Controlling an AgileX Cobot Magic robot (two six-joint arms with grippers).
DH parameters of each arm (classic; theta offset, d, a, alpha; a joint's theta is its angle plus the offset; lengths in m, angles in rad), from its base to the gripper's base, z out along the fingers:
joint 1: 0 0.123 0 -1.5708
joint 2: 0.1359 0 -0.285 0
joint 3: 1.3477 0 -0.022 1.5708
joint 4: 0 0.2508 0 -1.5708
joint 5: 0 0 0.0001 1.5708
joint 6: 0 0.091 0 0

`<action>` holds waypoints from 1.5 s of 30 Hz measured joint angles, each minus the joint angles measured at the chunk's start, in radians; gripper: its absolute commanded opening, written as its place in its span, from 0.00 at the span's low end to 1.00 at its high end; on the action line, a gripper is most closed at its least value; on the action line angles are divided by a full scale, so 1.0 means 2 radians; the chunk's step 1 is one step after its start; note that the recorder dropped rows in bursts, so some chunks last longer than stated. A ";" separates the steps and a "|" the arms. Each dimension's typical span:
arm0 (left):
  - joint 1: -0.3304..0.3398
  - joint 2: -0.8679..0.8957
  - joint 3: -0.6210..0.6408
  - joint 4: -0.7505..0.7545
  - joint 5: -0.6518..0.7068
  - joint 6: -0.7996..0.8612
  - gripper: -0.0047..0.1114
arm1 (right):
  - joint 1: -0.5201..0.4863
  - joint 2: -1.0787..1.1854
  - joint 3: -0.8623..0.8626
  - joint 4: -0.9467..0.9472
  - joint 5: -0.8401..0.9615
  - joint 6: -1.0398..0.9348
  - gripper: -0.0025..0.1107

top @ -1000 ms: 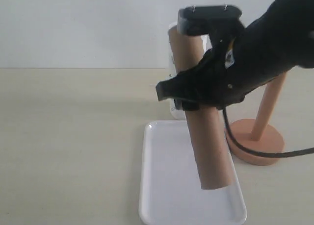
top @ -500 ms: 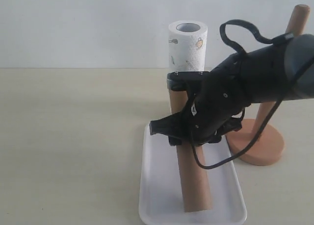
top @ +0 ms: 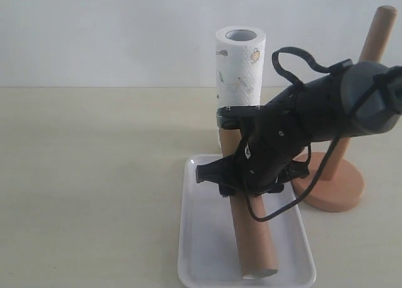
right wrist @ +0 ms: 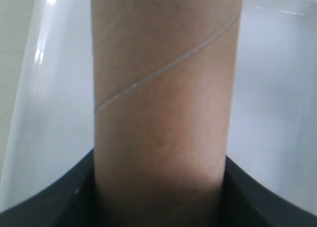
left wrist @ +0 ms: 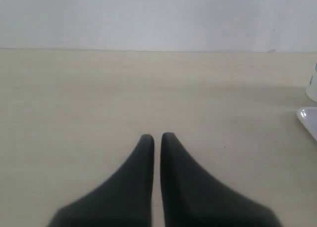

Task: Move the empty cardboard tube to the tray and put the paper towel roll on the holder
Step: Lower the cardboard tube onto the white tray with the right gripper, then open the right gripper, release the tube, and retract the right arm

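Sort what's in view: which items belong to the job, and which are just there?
Job:
cardboard tube, gripped by the right gripper over the tray
tray
paper towel roll, upright beyond the tray
holder, beside the tray

Just there:
left gripper, shut, holding nothing
table
wall

Tray (top: 202, 238) sat on table (top: 94, 175), near centre. Cardboard tube (top: 254, 247) ran near-to-far along tray's middle, near end by the near rim, right gripper (top: 247, 182) around its middle. Paper towel roll (top: 240, 62) stood upright behind tray. Holder (top: 333, 187) stood just right of tray.
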 measured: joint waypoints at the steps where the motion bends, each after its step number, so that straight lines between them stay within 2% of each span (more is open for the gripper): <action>1: 0.000 0.000 0.000 0.000 0.000 0.000 0.08 | 0.000 0.003 0.000 0.000 -0.001 0.000 0.02; 6: 0.000 0.000 0.000 0.000 0.000 0.000 0.08 | 0.000 0.015 -0.001 0.000 -0.002 0.000 0.03; 8: 0.000 0.000 0.000 0.000 0.000 0.000 0.08 | 0.000 0.018 -0.001 0.000 -0.003 0.000 0.08; 10: 0.000 0.000 0.000 0.000 0.000 0.000 0.08 | 0.000 0.020 -0.001 0.000 -0.003 0.000 0.20; 14: 0.000 0.000 0.000 0.000 0.000 0.000 0.08 | 0.000 0.020 -0.001 0.000 -0.003 0.000 0.51; 17: 0.000 0.000 0.000 0.000 0.000 0.000 0.08 | 0.000 0.020 -0.001 0.000 -0.003 -0.003 0.62; 34: 0.000 0.000 0.000 0.000 0.000 0.000 0.08 | 0.000 0.015 -0.005 0.000 0.015 -0.005 0.63; 39: 0.000 0.000 0.000 0.000 0.000 0.000 0.08 | 0.000 -0.019 -0.028 0.000 0.071 -0.022 0.63; 45: 0.000 0.000 0.000 0.000 0.000 0.000 0.08 | 0.000 -0.093 -0.036 0.000 0.086 -0.037 0.63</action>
